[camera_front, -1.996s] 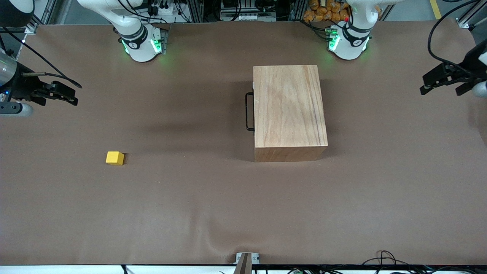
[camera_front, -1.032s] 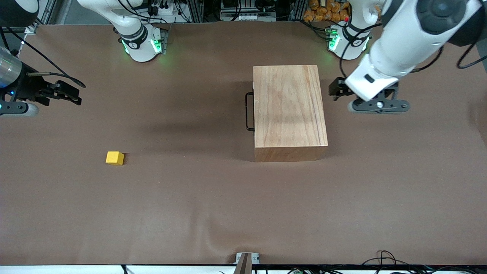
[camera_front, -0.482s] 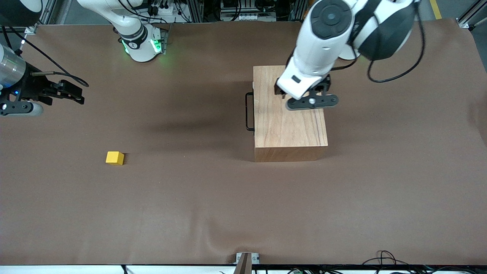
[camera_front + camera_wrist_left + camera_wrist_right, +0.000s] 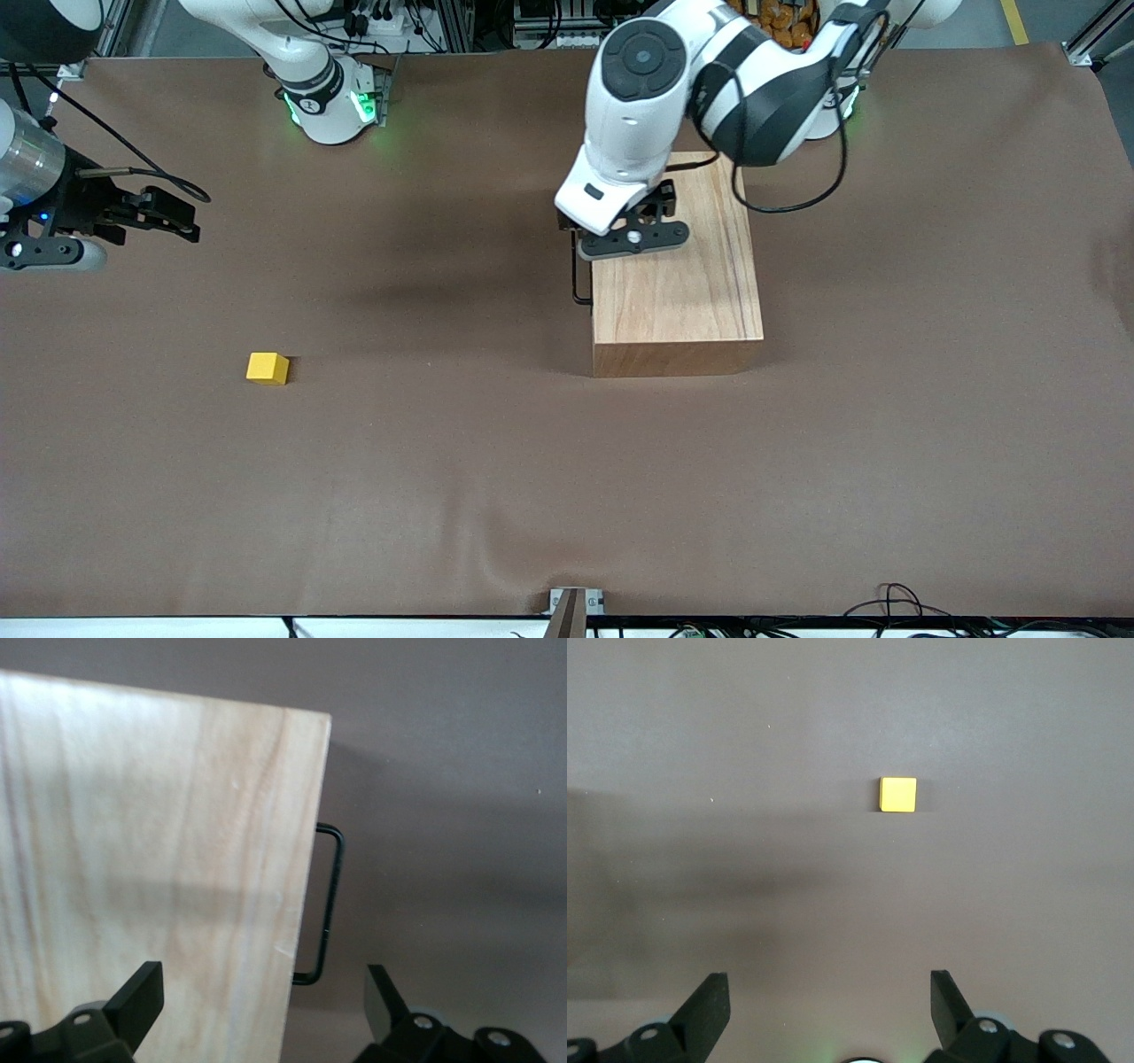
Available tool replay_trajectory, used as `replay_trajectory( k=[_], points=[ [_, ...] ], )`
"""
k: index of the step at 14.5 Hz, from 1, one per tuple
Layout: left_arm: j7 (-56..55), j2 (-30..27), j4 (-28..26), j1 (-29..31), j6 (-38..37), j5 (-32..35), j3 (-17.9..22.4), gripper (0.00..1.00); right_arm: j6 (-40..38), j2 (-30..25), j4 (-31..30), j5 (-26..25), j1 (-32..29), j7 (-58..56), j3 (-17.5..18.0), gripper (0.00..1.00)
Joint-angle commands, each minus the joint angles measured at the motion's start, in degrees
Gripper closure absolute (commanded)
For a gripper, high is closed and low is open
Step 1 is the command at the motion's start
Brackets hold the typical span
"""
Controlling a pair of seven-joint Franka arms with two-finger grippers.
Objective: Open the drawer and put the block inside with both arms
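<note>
Front view: I count 1 wooden box [image 4: 675,283] with its drawer shut, 1 black wire handle [image 4: 577,282], 1 yellow block [image 4: 267,368] and 2 arms. The block lies on the brown worktop [image 4: 496,478] toward my right arm's end, nearer the camera than the box. My left gripper [image 4: 627,232] hangs over the box's handle edge; my right gripper [image 4: 168,215] waits over bare worktop.

Left wrist view: my jaws are spread, empty, straddling the box edge [image 4: 159,877] and handle [image 4: 330,904]. If I descend here, 1 finger [image 4: 135,999] may strike the lid.

Right wrist view: jaws released, block [image 4: 897,794] well apart; its height over the worktop is hard to judge, so I might overshoot.
</note>
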Motion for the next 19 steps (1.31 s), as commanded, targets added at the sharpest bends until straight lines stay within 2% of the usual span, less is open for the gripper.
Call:
replay_trajectory(
  k=[1,5,10,19],
  points=[
    [-3.92,3.00,3.11,-3.22,1.04,1.81,0.93,0.00,-0.27,-0.26,-0.28,0.06,0.31,0.30,0.04,0.00],
    [-7.44,5.90,3.99,-7.35,3.77,1.98,3.12,0.00,0.08,-0.18,-0.20,0.06,1.10,0.30,0.04,0.00],
    [-8.86,8.89,5.22,-18.94,6.67,1.98,14.63,0.00,0.08,-0.18,-0.28,0.06,1.19,0.56,0.04,0.00],
    [-1.13,12.67,5.31,-21.16,8.79,3.47,15.44,0.00,-0.45,-0.35,-0.28,0.06,1.89,1.97,0.04,0.00]
  ],
)
